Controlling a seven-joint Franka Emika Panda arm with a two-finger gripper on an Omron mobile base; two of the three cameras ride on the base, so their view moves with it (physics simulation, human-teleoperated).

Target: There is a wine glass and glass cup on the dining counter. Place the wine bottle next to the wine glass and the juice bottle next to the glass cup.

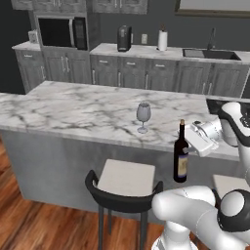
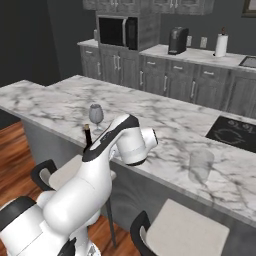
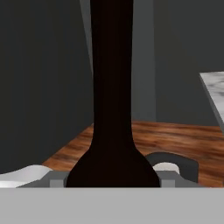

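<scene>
The gripper (image 1: 189, 141) was clamped on the wine bottle (image 1: 180, 156) at its shoulder, holding it upright in the air off the near edge of the dining counter (image 1: 73, 110), above the stools. To do this carry well, the robot probably needed to lift the base clear of the counter's near edge, keep the bottle vertical, and set it down just beside the wine glass (image 1: 143, 116) without brushing its bowl. The bottle was near-black and glossy, long-necked with a pale label; the stemmed glass was clear — standing near that edge. The faint glass cup (image 2: 201, 166) stood well apart along the white, grey-veined marble.
</scene>
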